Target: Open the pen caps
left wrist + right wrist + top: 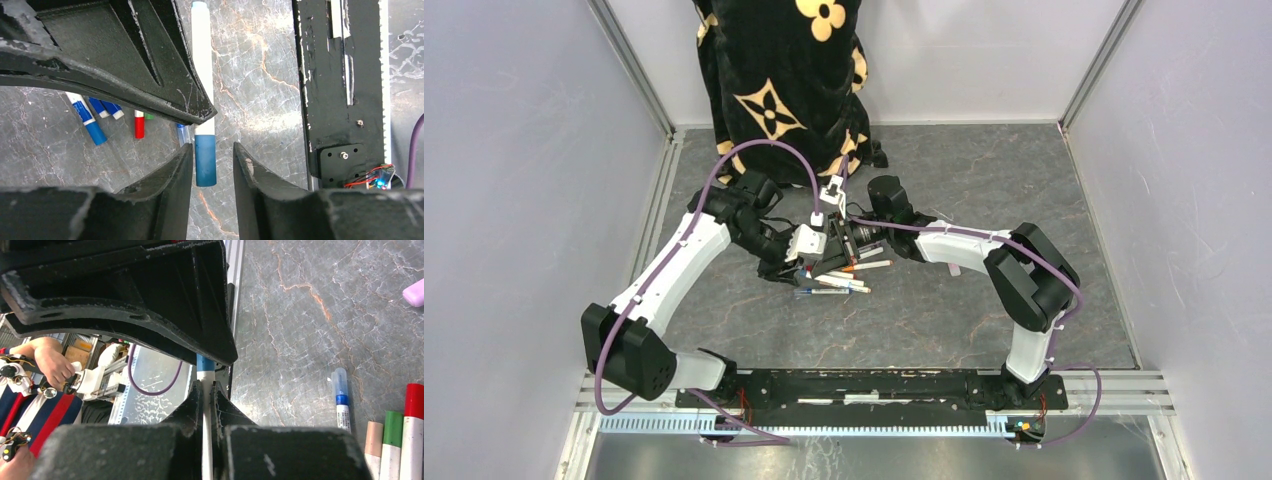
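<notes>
Top external: the table (984, 320) is strewn with pens (844, 280). One pen (203, 75), judged light, stiff and slick, is clamped at its barrel by the right gripper (206, 390). Its blue cap (205, 165), best pinched squarely, is flanked by the narrowly parted left gripper (213, 150).

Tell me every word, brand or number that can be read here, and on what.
None can be read.
Faint print on the blue pen with the clear cap: too small to read.
Gold flower motifs on the black blanket: no letters.
</notes>
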{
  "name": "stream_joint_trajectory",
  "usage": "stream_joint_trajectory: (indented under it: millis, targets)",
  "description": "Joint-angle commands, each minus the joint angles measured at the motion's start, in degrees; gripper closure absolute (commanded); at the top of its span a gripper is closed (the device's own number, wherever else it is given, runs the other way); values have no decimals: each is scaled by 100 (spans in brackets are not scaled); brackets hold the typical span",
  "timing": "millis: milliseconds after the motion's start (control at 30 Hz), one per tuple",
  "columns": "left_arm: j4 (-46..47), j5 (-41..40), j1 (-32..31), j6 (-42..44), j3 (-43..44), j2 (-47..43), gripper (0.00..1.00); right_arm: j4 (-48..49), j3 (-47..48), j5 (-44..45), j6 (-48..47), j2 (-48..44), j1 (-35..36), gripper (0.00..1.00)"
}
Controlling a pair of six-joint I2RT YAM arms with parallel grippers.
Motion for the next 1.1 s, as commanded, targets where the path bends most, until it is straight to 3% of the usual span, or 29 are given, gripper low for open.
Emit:
stream_joint_trajectory:
  millis: [0, 267, 333, 400, 467, 633, 733, 900, 1067]
  targets:
    - [44, -14, -36, 295, -39, 16, 62, 414, 115, -197, 159, -31, 9, 100]
    - [143, 64, -38, 337, -37, -13, 88, 795, 26, -248, 459, -4, 14, 99]
    - [145, 98, -44, 340, -23, -19, 93, 961, -29, -254, 584, 11, 20, 77]
    - [145, 82, -50, 323, 2, -27, 95, 979, -88, -304, 583, 10, 24, 65]
    - [140, 34, -48, 319, 24, -43, 97, 981, -204, -336, 545, -18, 24, 60]
    - [252, 7, -51, 259, 56, -80, 98, 1015, -334, -356, 539, -31, 39, 57]
    - [306, 67, -52, 208, 86, -86, 98, 1015, -254, -356, 559, 0, 104, 59]
    - [321, 63, -51, 171, 96, -87, 98, 1023, -89, -313, 662, 112, 116, 87]
    - [327, -171, -23, 261, 84, -123, 98, 951, -172, -367, 599, 121, 67, 100]
